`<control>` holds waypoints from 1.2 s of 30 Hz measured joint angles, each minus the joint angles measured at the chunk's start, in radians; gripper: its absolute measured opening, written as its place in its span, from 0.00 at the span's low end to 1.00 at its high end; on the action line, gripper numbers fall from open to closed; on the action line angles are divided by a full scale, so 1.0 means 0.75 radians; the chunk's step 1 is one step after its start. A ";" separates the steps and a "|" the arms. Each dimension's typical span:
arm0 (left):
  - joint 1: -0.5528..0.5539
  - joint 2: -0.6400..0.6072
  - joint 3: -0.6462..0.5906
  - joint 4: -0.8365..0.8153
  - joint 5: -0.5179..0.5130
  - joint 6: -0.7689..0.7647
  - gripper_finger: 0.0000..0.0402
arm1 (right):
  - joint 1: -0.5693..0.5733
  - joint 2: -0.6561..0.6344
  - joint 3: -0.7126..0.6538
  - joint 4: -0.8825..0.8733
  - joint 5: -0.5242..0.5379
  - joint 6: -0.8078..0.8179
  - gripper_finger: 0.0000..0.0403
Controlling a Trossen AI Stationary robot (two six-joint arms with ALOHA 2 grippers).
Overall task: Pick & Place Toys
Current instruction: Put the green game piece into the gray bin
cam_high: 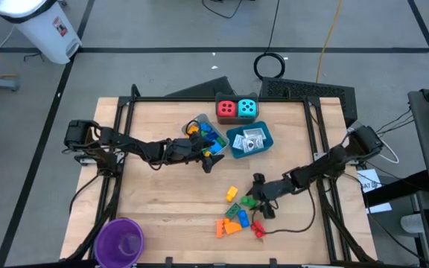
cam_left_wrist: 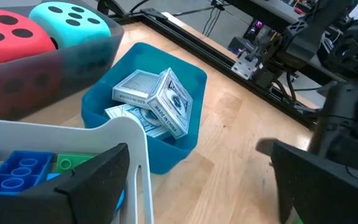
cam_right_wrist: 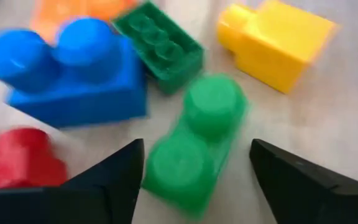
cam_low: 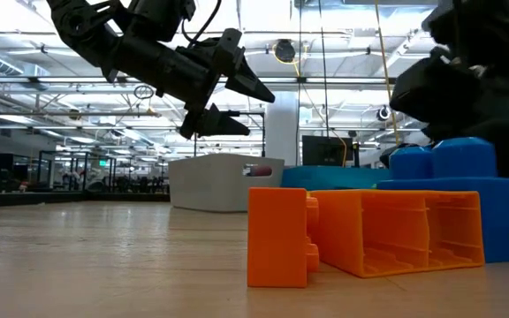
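1. Overhead, the right tool [cam_high: 258, 195] hangs over the loose bricks [cam_high: 237, 212] near the table [cam_high: 162, 201] front edge, far nearer them than the left tool [cam_high: 211, 152], which hovers beside the clear tray [cam_high: 199, 123] of bricks.
2. At table level, the left tool [cam_low: 246, 106] hangs with jaws apart, empty; an orange brick [cam_low: 360, 234] lies in front.
3. Past the left wrist, white packets [cam_left_wrist: 154, 99] fill the blue tray [cam_left_wrist: 104, 106].
4. Past the right wrist, a green brick [cam_right_wrist: 194, 140] lies between the spread fingers [cam_right_wrist: 114, 180], ungripped, its long axis running away from the tool.
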 joint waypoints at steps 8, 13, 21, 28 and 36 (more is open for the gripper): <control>0.000 0.000 0.000 -0.004 -0.001 0.000 0.99 | -0.097 -0.052 -0.001 -0.121 0.005 -0.005 0.48; 0.000 0.000 0.000 -0.003 -0.001 -0.010 0.99 | -0.107 -0.059 -0.002 -0.115 0.005 -0.066 0.29; -0.020 0.000 0.000 0.042 0.001 -0.021 0.99 | -0.096 -0.261 -0.006 -0.297 0.127 -0.222 0.23; -0.112 0.000 0.064 0.088 0.089 0.124 0.99 | -0.011 -0.506 -0.006 -0.301 0.495 -0.240 0.26; -0.268 0.001 0.158 -0.005 -0.022 0.374 0.99 | 0.038 -0.557 -0.004 -0.058 0.490 -0.227 0.24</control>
